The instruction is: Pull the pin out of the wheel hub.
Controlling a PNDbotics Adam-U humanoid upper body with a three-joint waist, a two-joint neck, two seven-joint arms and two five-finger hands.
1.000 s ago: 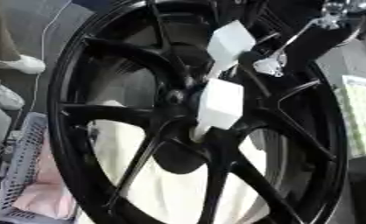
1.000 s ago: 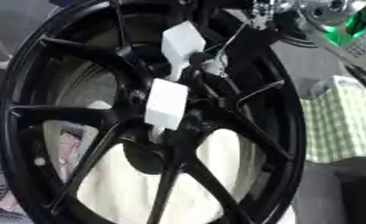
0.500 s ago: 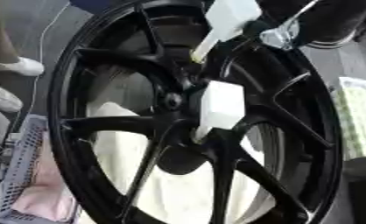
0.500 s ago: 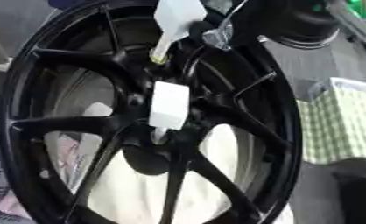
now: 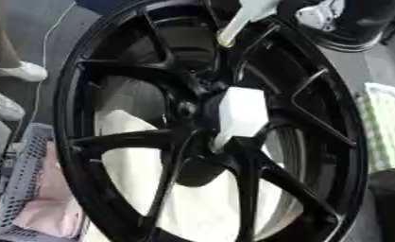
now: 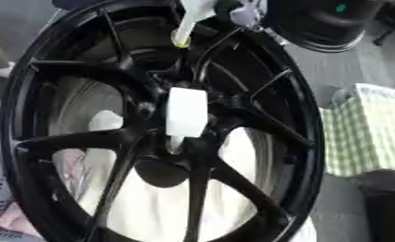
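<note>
A big black spoked wheel (image 5: 151, 142) stands tilted and fills both views. A white block-headed pin (image 5: 240, 118) sits in its hub (image 5: 188, 109), tip pointing down. A second white pin (image 6: 188, 21) hangs in the air over the wheel's upper rim, its yellowish tip pointing down-left and its head cut off by the top edge. My right hand (image 6: 244, 14) comes in from the top and holds this pin; only a silver part of it shows beside the pin. My left hand is out of sight.
A grey basket (image 5: 23, 189) with pink cloth stands at the lower left. White cloth (image 5: 201, 208) lies behind the spokes. A green checked cloth (image 6: 366, 127) lies at the right, a dark round object (image 6: 325, 23) at the top right. A person's shoes (image 5: 19, 73) show at the left.
The upper white pin and my right hand have risen from beside the hub up to the top edge, clear of the spokes. The pin in the hub has stayed put.
</note>
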